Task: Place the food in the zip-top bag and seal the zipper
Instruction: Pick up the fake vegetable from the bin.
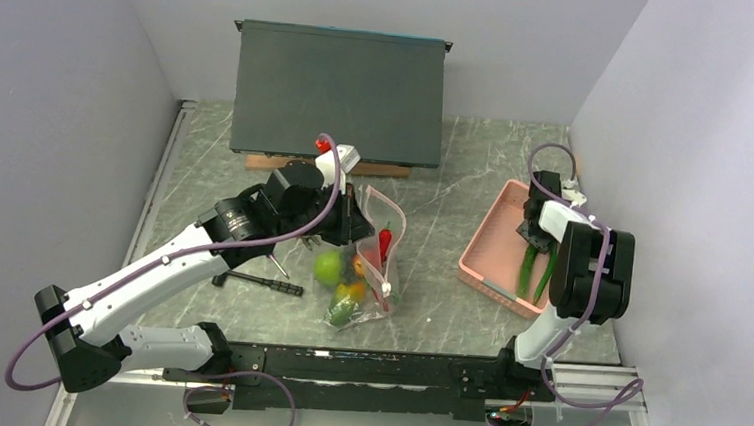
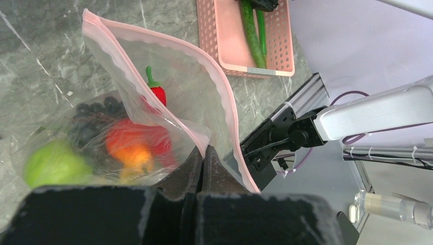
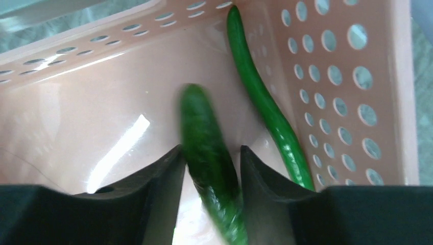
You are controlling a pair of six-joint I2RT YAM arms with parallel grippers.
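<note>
The clear zip-top bag (image 1: 378, 258) lies mid-table with its mouth held up. My left gripper (image 1: 352, 226) is shut on the bag's edge, pinching the pale pink zipper (image 2: 224, 97) at my fingertips (image 2: 204, 150). Inside the bag are a lime-green fruit (image 2: 51, 163), an orange-yellow piece (image 2: 134, 153) and a red chili (image 2: 158, 92). My right gripper (image 1: 532, 239) reaches into the pink basket (image 1: 491, 241). Its jaws (image 3: 210, 153) close on a dark green cucumber (image 3: 204, 138). A thinner green pepper (image 3: 270, 117) lies beside it against the basket wall.
A dark upright panel (image 1: 339, 92) stands at the back. A black-handled tool (image 1: 258, 282) lies left of the bag under the left arm. Dark grapes (image 2: 94, 109) sit in the bag. Grey walls close in on both sides; the arms' rail runs along the near edge.
</note>
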